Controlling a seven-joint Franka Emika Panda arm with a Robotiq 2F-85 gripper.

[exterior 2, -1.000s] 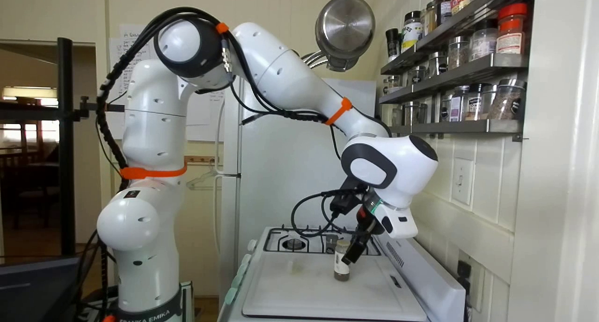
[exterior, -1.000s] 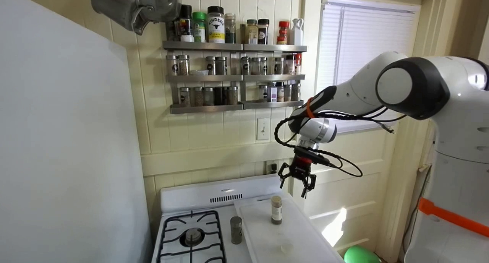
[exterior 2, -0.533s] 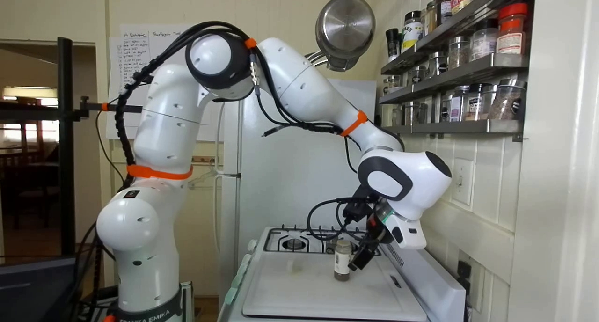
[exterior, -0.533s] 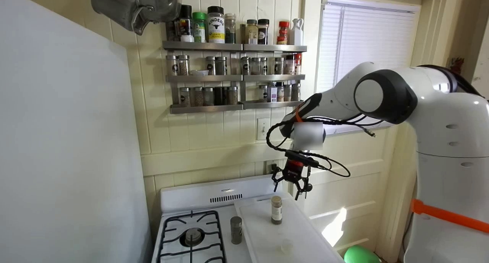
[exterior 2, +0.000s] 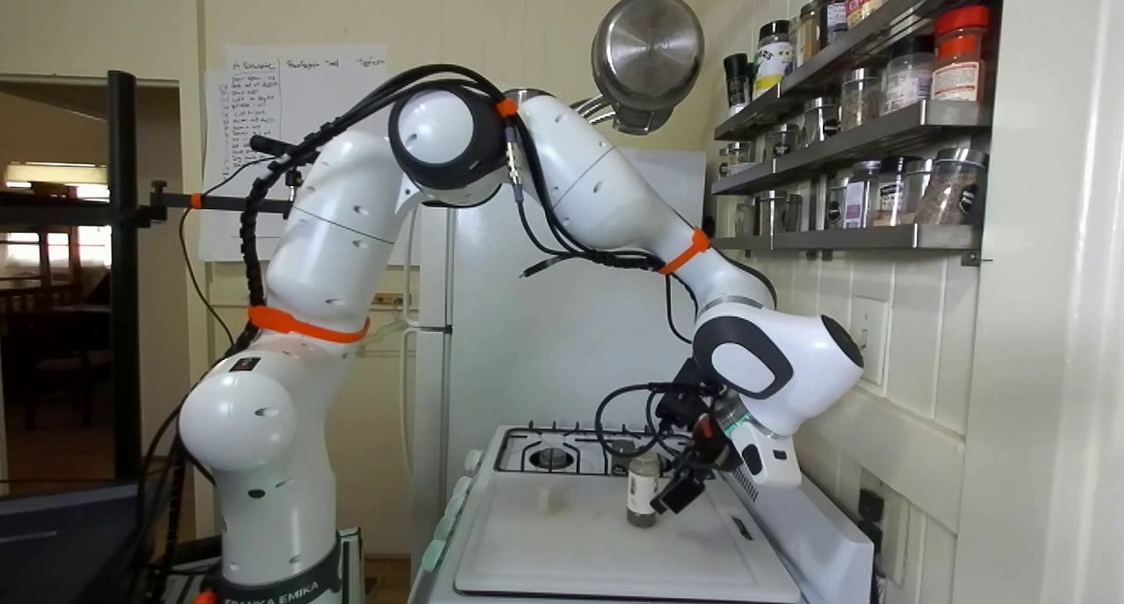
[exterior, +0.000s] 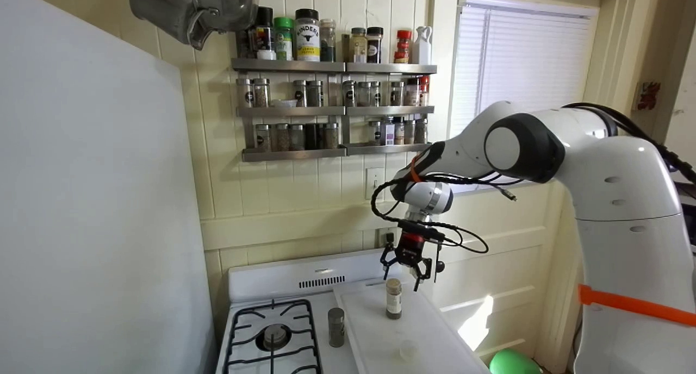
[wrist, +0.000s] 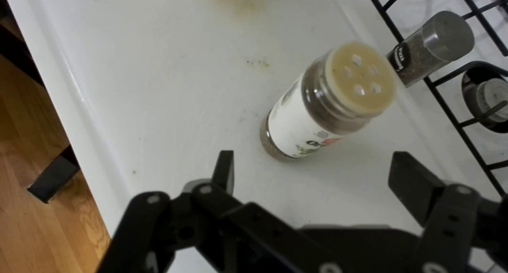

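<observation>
In the wrist view the tool has its two fingers spread wide, with nothing held between them. The shaker, glass with a tan perforated cap and a white label, lies ahead of the fingertips, past the gap rather than inside it, yet across the picture it falls within the span of the two fingers. It stands on the counter, long axis upright; here that axis shows slanted, base toward the tool and cap toward the upper right, which I judge to be the camera's own tilt. The Pizza Seasoning jar shows beyond the cap, beside the grate.

In an exterior view the tool points downward, just above and to the right of the shaker in the picture, fingers well apart, the cap showing just below the finger on the picture's left.

In an exterior view the tool shows side-on, angled down toward the shaker from the side of the back panel, its tips level in the picture with the label and base. This angle alone cannot tell contact; the wrist view shows them apart. The only arm reaches over the counter.
</observation>
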